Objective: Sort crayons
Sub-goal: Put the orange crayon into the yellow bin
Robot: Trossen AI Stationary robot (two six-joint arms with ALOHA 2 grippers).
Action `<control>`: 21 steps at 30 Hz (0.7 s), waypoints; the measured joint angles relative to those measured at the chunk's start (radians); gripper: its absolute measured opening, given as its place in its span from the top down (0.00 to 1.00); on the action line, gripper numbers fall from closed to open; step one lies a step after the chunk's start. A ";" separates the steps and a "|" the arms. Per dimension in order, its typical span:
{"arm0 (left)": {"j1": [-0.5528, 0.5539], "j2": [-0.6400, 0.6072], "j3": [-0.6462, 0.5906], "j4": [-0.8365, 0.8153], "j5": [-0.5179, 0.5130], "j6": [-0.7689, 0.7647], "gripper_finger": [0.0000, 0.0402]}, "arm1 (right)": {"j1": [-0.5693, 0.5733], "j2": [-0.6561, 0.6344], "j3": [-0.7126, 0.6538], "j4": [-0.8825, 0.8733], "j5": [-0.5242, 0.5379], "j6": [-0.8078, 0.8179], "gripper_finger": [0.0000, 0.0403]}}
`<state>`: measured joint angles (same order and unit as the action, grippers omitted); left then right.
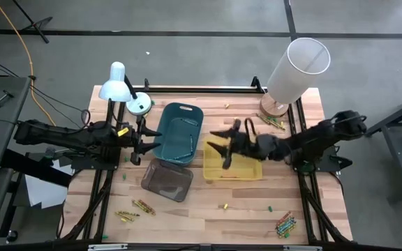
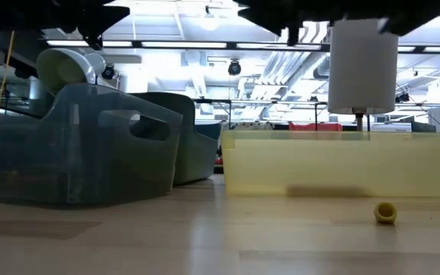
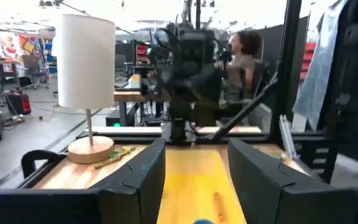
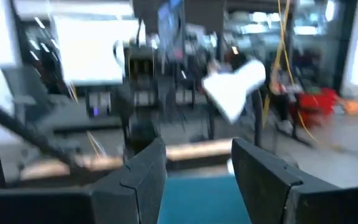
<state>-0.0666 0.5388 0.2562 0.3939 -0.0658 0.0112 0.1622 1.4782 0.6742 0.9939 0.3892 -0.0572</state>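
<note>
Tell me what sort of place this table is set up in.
Probably a robotics lab or workshop. The wooden table stands on a bare concrete floor between two mounted arms; behind it the low view shows long ceiling strip lights, and the left wrist view shows a person among equipment benches.

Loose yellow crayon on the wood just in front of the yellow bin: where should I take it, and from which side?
Take the yellow crayon at mid-length, straight down from above. It lies flat and alone on the table, clear of the yellow bin, so set the fingers across its thin width.

A robotics lab or workshop: a concrete floor [image 1: 187, 56] around the bench, ceiling strip lights [image 2: 205, 43] at twelve o'clock, cluttered workstations [image 3: 17, 81] beyond.
</note>
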 joint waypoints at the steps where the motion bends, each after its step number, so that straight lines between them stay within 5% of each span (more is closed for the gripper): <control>1: 0.000 0.006 0.000 0.006 -0.007 0.016 0.60 | -0.022 0.004 0.010 0.003 -0.035 0.002 0.56; 10: 0.001 0.047 0.000 0.022 -0.052 0.035 0.60 | -0.073 0.008 0.106 -0.290 -0.109 0.004 0.56; 21: 0.001 0.081 0.000 0.023 -0.053 0.017 0.60 | -0.073 0.008 0.116 -0.295 -0.109 -0.004 0.56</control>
<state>-0.0658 0.6195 0.2562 0.4164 -0.1183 0.0280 0.0891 1.4860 0.7898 0.6986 0.2802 -0.0612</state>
